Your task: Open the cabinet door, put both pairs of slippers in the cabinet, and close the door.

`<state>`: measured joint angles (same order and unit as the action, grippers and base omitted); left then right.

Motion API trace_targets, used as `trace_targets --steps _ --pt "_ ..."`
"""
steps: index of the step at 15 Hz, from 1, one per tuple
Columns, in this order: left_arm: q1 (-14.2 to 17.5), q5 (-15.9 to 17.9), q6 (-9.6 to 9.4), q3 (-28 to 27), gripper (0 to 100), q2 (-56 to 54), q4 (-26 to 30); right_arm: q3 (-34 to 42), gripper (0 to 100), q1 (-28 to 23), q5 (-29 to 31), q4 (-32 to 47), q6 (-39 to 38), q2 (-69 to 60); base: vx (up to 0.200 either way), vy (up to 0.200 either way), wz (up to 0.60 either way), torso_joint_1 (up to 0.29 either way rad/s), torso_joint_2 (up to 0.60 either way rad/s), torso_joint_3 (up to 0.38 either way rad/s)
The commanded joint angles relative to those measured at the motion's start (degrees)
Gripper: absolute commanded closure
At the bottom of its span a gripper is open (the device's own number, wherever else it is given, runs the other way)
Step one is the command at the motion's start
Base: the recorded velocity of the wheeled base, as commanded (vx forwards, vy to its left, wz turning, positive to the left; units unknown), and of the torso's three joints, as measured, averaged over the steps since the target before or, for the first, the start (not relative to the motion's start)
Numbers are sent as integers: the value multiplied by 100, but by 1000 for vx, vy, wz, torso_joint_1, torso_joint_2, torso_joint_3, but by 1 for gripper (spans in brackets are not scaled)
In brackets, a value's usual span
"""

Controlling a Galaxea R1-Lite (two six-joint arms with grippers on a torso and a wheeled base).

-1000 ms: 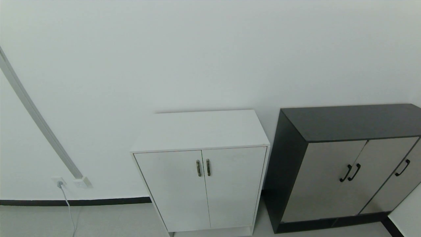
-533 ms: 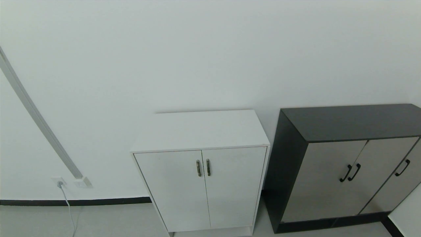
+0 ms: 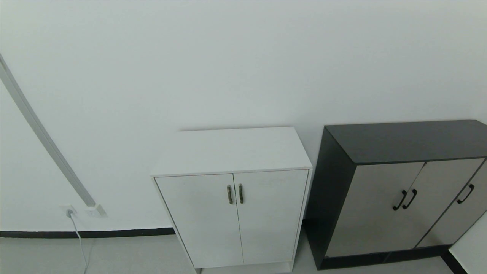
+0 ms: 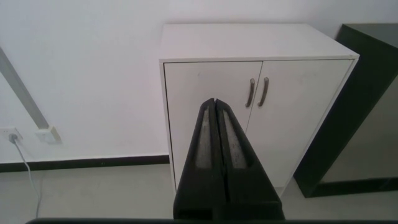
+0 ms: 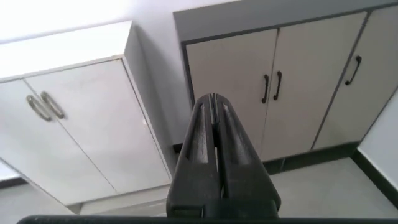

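A white two-door cabinet (image 3: 232, 213) stands against the wall with both doors closed and two metal handles (image 3: 234, 193) at the middle seam. In the left wrist view the cabinet (image 4: 205, 87) lies ahead of my left gripper (image 4: 215, 102), which is shut with nothing held, well short of the handles (image 4: 257, 91). My right gripper (image 5: 213, 98) is shut and empty too, with the white cabinet (image 5: 74, 124) off to one side of it.
A dark cabinet (image 3: 399, 190) with grey doors and black handles (image 3: 405, 199) stands right of the white one, close beside it. A wall socket with a white cable (image 3: 76, 228) and a slanted cable duct (image 3: 42, 133) sit at the left. Grey floor lies in front.
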<state>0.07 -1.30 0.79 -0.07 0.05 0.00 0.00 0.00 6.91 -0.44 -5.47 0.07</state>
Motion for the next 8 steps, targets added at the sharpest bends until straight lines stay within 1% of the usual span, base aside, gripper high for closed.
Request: trace_targets --steps 1,8 --pt "1 -1 0 -1 100 4 0 0 100 -9 38 -18 11 1 0 0 0 0 0 0" --pt "1 -1 0 -1 100 -5 0 0 100 -9 3 9 117 1 0 0 0 0 0 0"
